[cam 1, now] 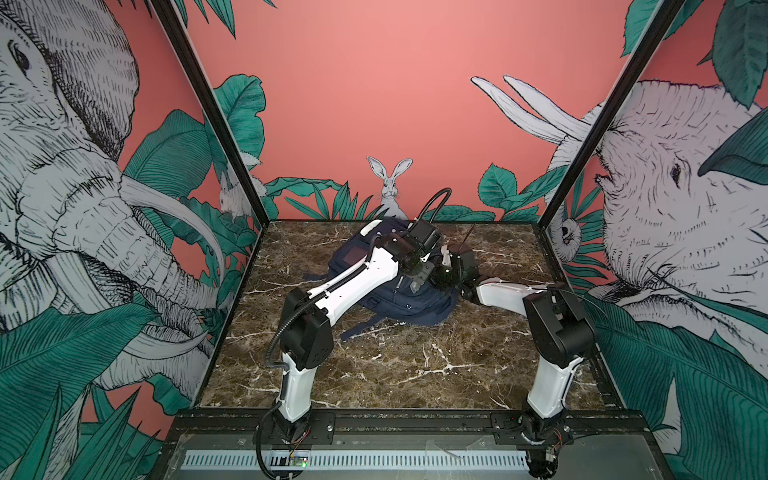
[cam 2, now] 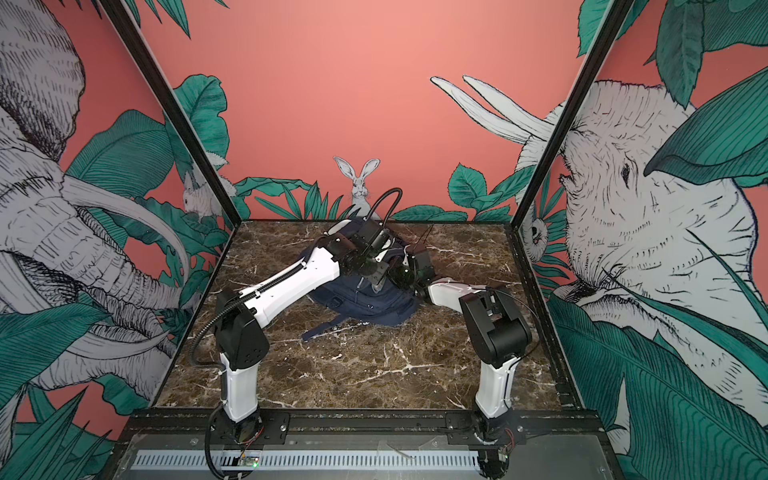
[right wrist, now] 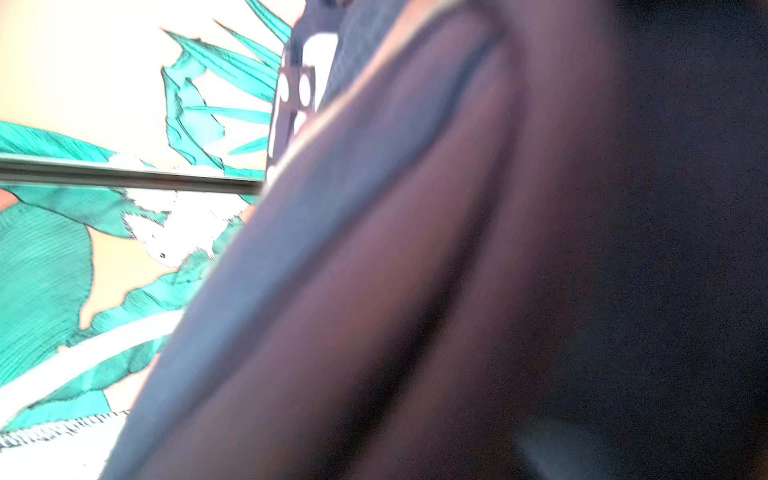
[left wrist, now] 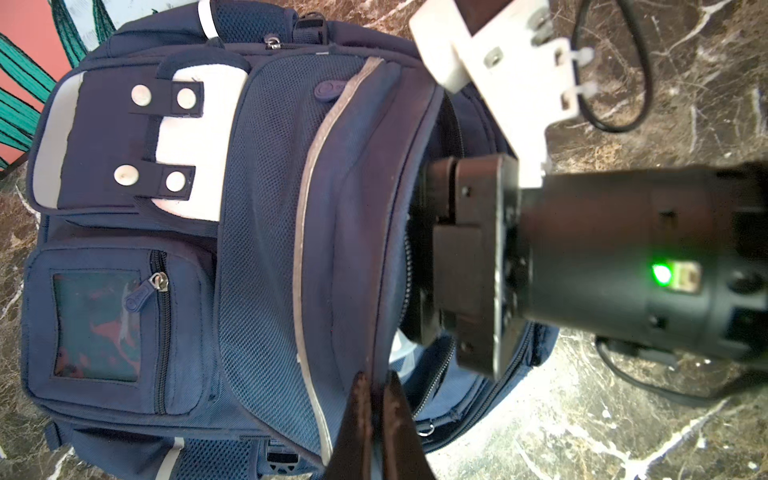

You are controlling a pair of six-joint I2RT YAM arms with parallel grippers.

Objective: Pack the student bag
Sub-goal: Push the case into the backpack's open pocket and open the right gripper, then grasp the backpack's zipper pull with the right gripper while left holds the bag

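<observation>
Mid-pack: our left gripper [left wrist: 376, 380] pinches shut on the mouth rim of the navy-blue fabric student bag [left wrist: 257, 208] by the back edge of the brown marble bench [cam 1: 374, 374], right gripper [left wrist: 465, 266] is inside (can't tell how open), so next we'd ease it out.

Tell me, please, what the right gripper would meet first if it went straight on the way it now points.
Most likely the student bag itself: the right gripper points into its open main compartment, and close navy fabric fills most of the right wrist view. How deep it reaches is hidden.
</observation>
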